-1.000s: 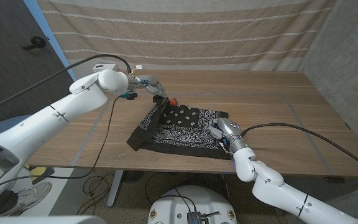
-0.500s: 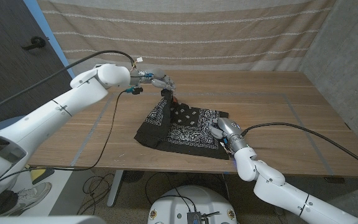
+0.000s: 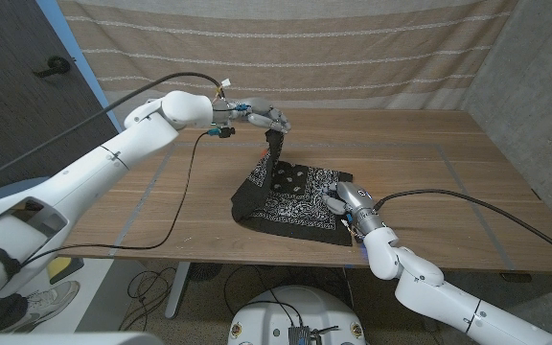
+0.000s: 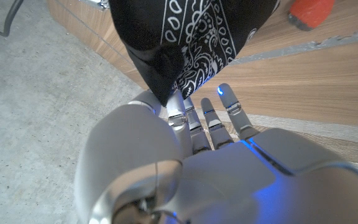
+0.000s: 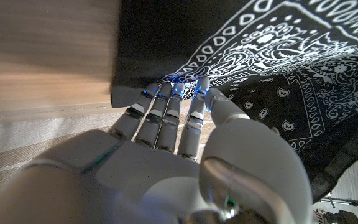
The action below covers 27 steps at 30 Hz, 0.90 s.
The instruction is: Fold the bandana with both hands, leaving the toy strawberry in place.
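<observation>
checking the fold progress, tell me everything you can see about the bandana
The bandana is soft black cloth with a white paisley print and a plain dark underside. The left hand holds one corner pinched up above the table, so a narrow strip hangs taut below it. The rest lies mostly flat on the wooden table, where the right hand has its fingers on the near right edge.

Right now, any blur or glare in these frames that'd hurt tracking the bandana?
Head view: sharp, evenly lit, bandana clear under the left hand. Left wrist view: cloth sharp, toy strawberry soft at the frame edge. Right wrist view: wood smeared with blur, blue LED glow on the right hand fingertips.
</observation>
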Motion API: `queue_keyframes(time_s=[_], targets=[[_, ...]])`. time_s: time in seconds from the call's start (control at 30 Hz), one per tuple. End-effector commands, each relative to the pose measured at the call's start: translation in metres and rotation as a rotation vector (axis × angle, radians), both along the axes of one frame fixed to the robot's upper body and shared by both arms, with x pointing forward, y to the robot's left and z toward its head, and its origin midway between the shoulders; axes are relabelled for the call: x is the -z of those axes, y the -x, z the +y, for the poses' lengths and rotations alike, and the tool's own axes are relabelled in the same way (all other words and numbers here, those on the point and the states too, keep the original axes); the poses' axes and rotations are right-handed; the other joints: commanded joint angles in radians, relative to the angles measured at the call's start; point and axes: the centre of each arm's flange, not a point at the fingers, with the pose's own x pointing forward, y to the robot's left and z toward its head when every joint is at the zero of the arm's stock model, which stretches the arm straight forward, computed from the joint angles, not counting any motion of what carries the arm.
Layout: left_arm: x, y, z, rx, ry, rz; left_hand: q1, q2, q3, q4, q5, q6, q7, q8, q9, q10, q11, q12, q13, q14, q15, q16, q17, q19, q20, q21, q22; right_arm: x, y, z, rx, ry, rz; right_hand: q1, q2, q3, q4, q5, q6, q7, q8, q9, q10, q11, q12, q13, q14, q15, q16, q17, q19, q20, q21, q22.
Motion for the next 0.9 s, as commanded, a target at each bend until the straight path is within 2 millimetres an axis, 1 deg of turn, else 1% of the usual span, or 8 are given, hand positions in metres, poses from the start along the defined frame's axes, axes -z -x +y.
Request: queue_keyframes(time_s=[0.03,0.3,0.37,0.5,0.6,0.67,0.8,0.9], targets=[[-0.008,-0.004,-0.035,0.111,-0.020,0.018,-0.013,0.001,0.009,-0.002,0.000,0.007,-0.006,-0.006,-0.004,0.008,-0.003,0.010,0.001,0.007,-0.002,-0.003,0.003,0.002,-0.003,0.005,0.000,0.003,-0.001,-0.005,-0.009,0.003,0.009,0.012,0.000,0.000,-0.005,0.000,0.010,-0.001,0.000,0.003,0.004,-0.008,-0.001,0.005,0.007,-0.050,0.002,0.003,0.010,0.000,0.006,0.003],[-0.009,-0.010,-0.053,0.139,-0.054,0.026,-0.021,-0.002,0.016,-0.005,-0.001,0.007,-0.009,-0.008,-0.006,0.010,-0.002,0.012,-0.005,0.011,-0.003,-0.004,0.003,0.003,-0.003,0.006,-0.001,0.003,-0.002,-0.007,-0.014,-0.002,0.006,0.014,0.000,-0.002,-0.006,-0.001,0.011,-0.001,0.000,0.003,0.005,-0.003,-0.001,0.005,0.006,-0.053,0.002,0.004,0.010,-0.001,0.006,0.003],[-0.009,-0.011,-0.058,0.150,-0.062,0.030,-0.023,-0.002,0.017,-0.006,-0.001,0.008,-0.009,-0.009,-0.009,0.009,-0.001,0.012,-0.006,0.011,-0.002,-0.005,0.004,0.003,-0.003,0.006,-0.001,0.003,-0.002,-0.007,-0.014,-0.002,0.005,0.014,0.001,-0.003,-0.006,-0.001,0.010,-0.001,-0.001,0.003,0.004,-0.008,-0.002,0.005,0.006,-0.054,0.002,0.004,0.010,-0.001,0.006,0.003],[-0.008,-0.015,-0.069,0.164,-0.076,0.031,-0.025,-0.002,0.020,-0.007,-0.001,0.006,-0.007,-0.011,-0.011,0.011,-0.003,0.013,-0.008,0.013,-0.003,-0.005,0.003,0.004,-0.003,0.006,-0.001,0.003,-0.003,-0.008,-0.013,-0.006,0.007,0.015,0.001,-0.003,-0.006,-0.001,0.011,-0.001,-0.001,0.003,0.004,-0.006,-0.002,0.005,0.006,-0.055,0.002,0.004,0.010,-0.001,0.006,0.003],[-0.007,-0.019,-0.078,0.178,-0.077,0.041,-0.027,-0.002,0.023,-0.009,-0.001,0.008,-0.008,-0.013,-0.015,0.011,-0.002,0.014,-0.010,0.015,-0.003,-0.005,0.003,0.005,-0.003,0.007,-0.001,0.003,-0.003,-0.009,-0.013,-0.009,0.007,0.016,0.000,-0.002,-0.007,0.000,0.012,0.000,-0.001,0.003,0.004,-0.008,-0.002,0.005,0.007,-0.053,0.000,0.002,0.010,-0.002,0.006,0.003],[-0.005,-0.023,-0.083,0.189,-0.076,0.048,-0.028,-0.002,0.024,-0.010,-0.001,0.008,-0.007,-0.015,-0.018,0.013,-0.003,0.015,-0.011,0.017,-0.003,-0.005,0.003,0.008,-0.002,0.007,-0.001,0.003,-0.003,-0.009,-0.011,-0.009,0.005,0.017,-0.001,-0.002,-0.007,-0.001,0.011,0.000,-0.001,0.003,0.004,-0.002,-0.002,0.005,0.007,-0.052,0.000,0.001,0.011,-0.002,0.006,0.003],[0.000,-0.030,-0.097,0.206,-0.101,0.065,-0.030,-0.003,0.028,-0.012,-0.001,0.011,-0.009,-0.017,-0.022,0.015,-0.002,0.017,-0.012,0.019,-0.005,-0.005,0.003,0.011,-0.002,0.008,-0.002,0.003,-0.003,-0.010,-0.011,-0.013,0.003,0.018,-0.001,-0.002,-0.007,-0.001,0.010,0.000,-0.002,0.003,0.006,-0.003,-0.002,0.005,0.008,-0.052,-0.001,0.001,0.010,-0.001,0.006,0.003],[0.003,-0.032,-0.103,0.206,-0.115,0.072,-0.031,-0.004,0.030,-0.014,-0.001,0.011,-0.008,-0.018,-0.024,0.018,-0.004,0.018,-0.013,0.021,-0.006,-0.006,0.003,0.011,-0.003,0.008,-0.002,0.003,-0.003,-0.010,-0.012,-0.015,0.003,0.018,-0.002,-0.001,-0.008,-0.001,0.010,0.000,-0.002,0.003,0.005,-0.004,-0.003,0.005,0.009,-0.051,-0.002,-0.001,0.011,-0.001,0.006,0.003]])
